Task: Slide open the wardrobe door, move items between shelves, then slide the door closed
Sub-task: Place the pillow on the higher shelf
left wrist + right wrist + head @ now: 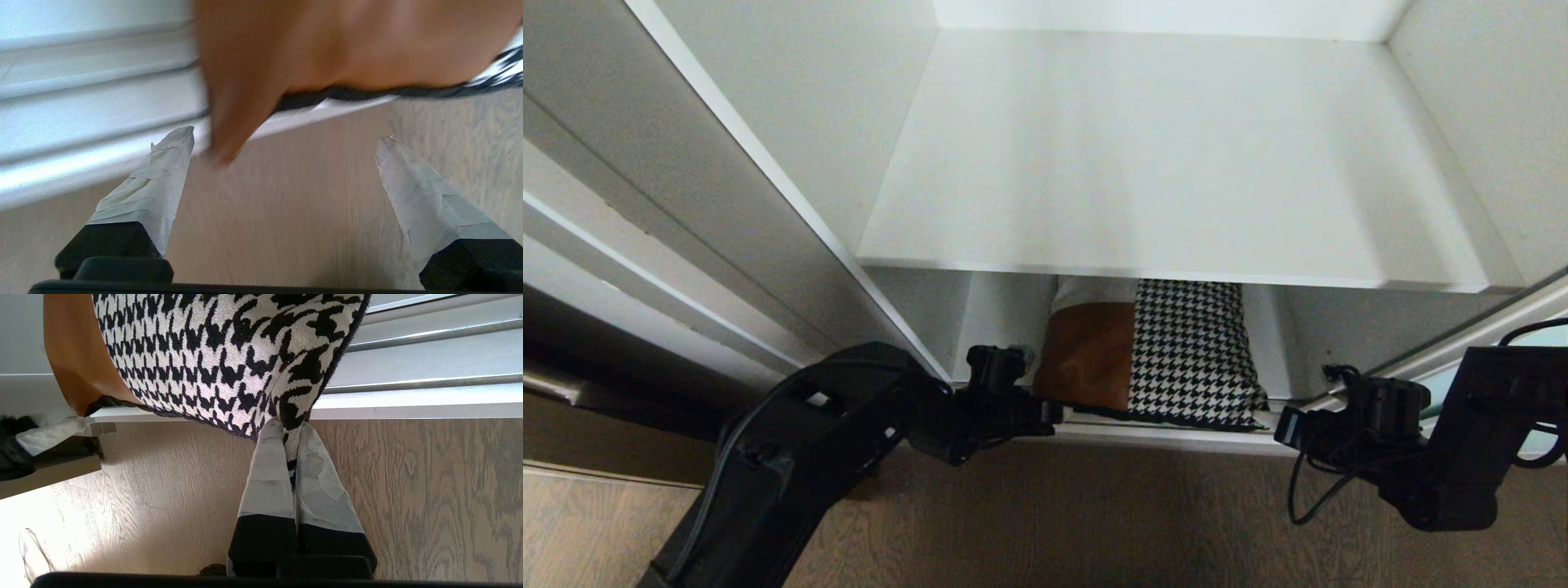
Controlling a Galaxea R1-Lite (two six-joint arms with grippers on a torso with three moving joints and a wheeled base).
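Note:
The patchwork cushion [1184, 359] lies on the lower shelf [1005, 327] of the wardrobe, with its brown leather patch on the left and its houndstooth patch on the right. Its front edge overhangs the shelf lip. My right gripper [290, 428] is shut on the houndstooth front corner of the cushion [212, 343]. My left gripper [284, 139] is open just in front of the brown corner of the cushion [327, 41], which droops close to one finger; its tip and floor show between the fingers. The upper shelf [1176, 163] is bare. A sliver of the sliding wardrobe door [1553, 333] shows at the far right.
White side walls [809, 106] bound the wardrobe. Silver floor tracks [429, 351] run along its front. Wood-grain floor [1094, 514] lies below both arms. The upper shelf's front edge [1176, 273] hangs low over the cushion.

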